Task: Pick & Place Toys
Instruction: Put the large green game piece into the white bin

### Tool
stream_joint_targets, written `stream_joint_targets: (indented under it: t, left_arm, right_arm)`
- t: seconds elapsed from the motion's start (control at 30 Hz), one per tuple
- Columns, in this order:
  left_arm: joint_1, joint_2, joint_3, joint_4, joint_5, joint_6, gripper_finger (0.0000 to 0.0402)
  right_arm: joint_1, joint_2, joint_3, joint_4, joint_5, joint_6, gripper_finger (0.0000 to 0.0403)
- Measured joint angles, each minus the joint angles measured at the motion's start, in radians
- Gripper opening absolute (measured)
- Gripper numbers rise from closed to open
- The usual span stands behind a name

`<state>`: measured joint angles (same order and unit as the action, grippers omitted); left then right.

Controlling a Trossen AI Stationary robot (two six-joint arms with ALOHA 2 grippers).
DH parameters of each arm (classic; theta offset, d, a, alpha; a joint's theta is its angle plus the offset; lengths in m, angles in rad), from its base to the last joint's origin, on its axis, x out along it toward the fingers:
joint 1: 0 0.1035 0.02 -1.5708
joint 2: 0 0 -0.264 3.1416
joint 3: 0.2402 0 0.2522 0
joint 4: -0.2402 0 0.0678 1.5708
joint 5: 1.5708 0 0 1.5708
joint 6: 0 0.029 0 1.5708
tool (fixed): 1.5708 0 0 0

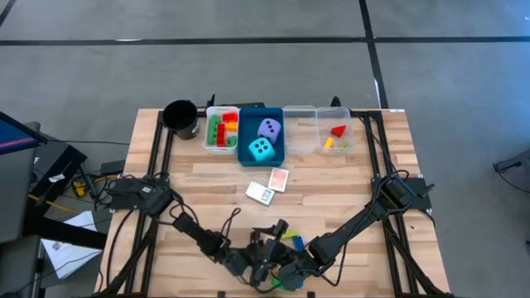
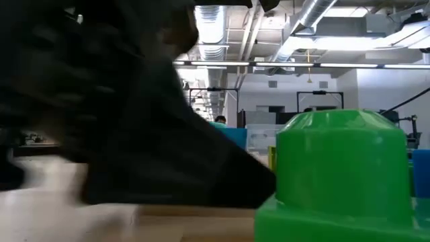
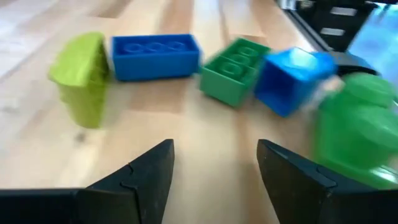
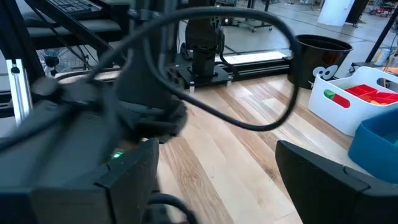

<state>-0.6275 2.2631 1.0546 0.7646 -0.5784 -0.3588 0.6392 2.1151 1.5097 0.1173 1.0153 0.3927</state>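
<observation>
Two grippers crowd the near edge: left gripper, fingers spread and empty, faces loose bricks just ahead, the green brick lined up between them; right gripper waits open alongside.

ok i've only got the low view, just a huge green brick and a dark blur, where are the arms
observer: both reach down to the middle of the table's near edge.
operator: left one holding anything
observer: no, the left hand is open and empty, with a long blue brick lying on the wood just ahead of it.
operator: and the dice
observer: the cyan die and lavender die sit in the blue tray at the far edge.
</observation>
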Motion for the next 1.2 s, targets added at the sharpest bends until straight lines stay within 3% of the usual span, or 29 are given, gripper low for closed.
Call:
stream_joint_targets:
  t: [0.4,0.53,0.67,0.83,0.93,1.07,1.2]
  left_arm:
    - [0.011,-0.009,0.0,-0.063,0.097,0.113,0.0227]
    - [-0.001,-0.008,0.001,-0.066,0.111,0.149,0.0226]
    - [-0.003,-0.007,0.001,-0.067,0.124,0.153,0.022]
    - [-0.005,-0.007,0.001,-0.08,0.125,0.157,0.0214]
    - [-0.005,-0.007,-0.002,-0.085,0.125,0.161,0.0214]
    - [-0.005,-0.064,-0.02,-0.186,0.143,0.218,0.0219]
    - [0.009,-0.241,-0.105,-0.414,0.133,0.249,0.0227]
  right_arm:
    - [0.002,-0.001,0.0,-0.015,0.023,0.0,0.0317]
    - [0.01,-0.008,0.0,-0.1,0.067,0.006,0.0317]
    - [0.028,-0.069,0.0,-0.328,0.116,0.168,0.0317]
    - [0.078,-0.174,0.001,-0.733,0.11,0.531,0.0317]
    - [0.139,-0.202,0.001,-0.883,0.084,0.665,0.0317]
    - [0.219,-0.206,0.001,-0.925,-0.041,0.69,0.0317]
    - [0.264,-0.196,0.001,-0.894,-0.106,0.739,0.0317]
